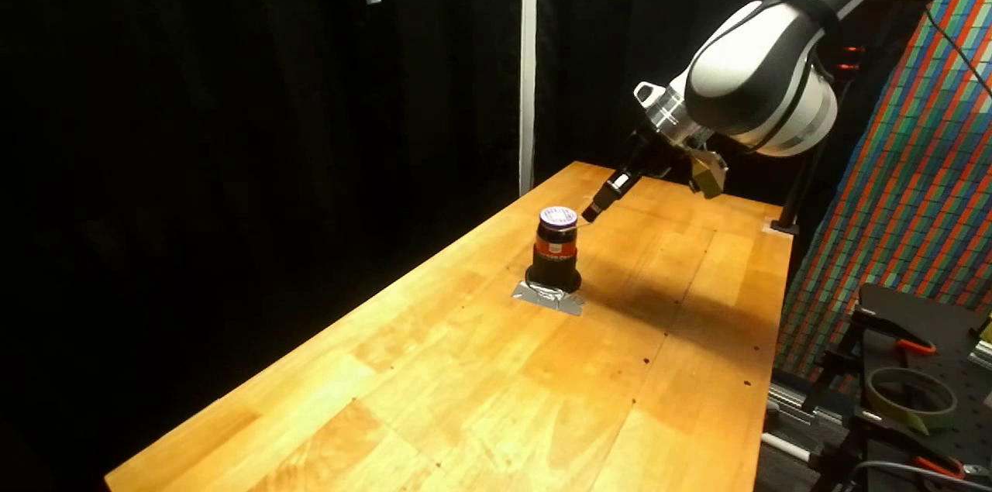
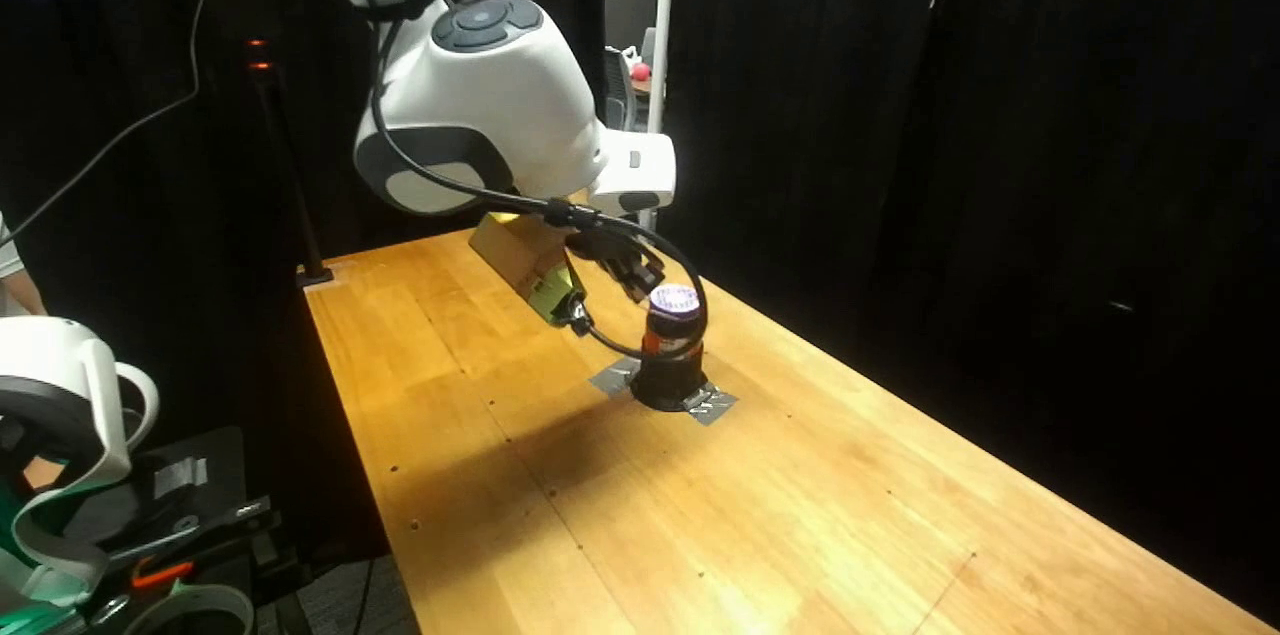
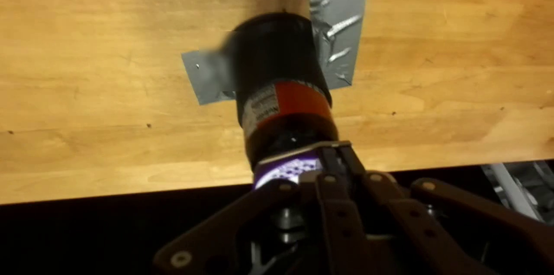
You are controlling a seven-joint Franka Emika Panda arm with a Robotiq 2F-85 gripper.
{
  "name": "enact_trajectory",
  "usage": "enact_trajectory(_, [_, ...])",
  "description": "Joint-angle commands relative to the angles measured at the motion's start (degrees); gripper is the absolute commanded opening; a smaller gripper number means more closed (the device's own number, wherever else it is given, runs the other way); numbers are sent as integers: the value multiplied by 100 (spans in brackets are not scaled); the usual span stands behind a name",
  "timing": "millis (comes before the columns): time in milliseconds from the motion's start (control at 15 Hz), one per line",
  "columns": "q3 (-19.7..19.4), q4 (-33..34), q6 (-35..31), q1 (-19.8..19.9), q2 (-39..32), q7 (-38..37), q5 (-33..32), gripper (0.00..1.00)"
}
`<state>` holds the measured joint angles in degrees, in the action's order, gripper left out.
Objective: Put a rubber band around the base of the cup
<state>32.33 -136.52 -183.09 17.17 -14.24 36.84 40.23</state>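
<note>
The cup [image 1: 556,248] is a dark jar with a reddish-orange label and a purple-and-white lid. It stands upright in a black base [image 1: 553,273] on the wooden table, in both exterior views [image 2: 673,301]. In the wrist view the cup [image 3: 303,101] points towards me. A thin tan rubber band [image 3: 294,151] runs across the cup just under its lid and reaches my fingertips [image 3: 339,153]. Its far side is hidden. My gripper [image 1: 591,213] is beside the cup's top, fingers almost together, shut on the band. It also shows in an exterior view [image 2: 647,285].
Grey tape [image 3: 339,32] lies on both sides of the black base, on the table [image 1: 434,399]. A camera box [image 2: 530,270] hangs under the wrist, and its black cable [image 2: 696,265] loops in front of the cup. A cart with a tape roll [image 1: 911,399] stands beside the table.
</note>
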Motion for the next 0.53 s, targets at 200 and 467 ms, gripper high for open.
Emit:
enact_trajectory(200, [2895,529,-1284,2216,-855,1138,625,35])
enact_trajectory(467, [2285,417,-944,1642,-494,909,809,38])
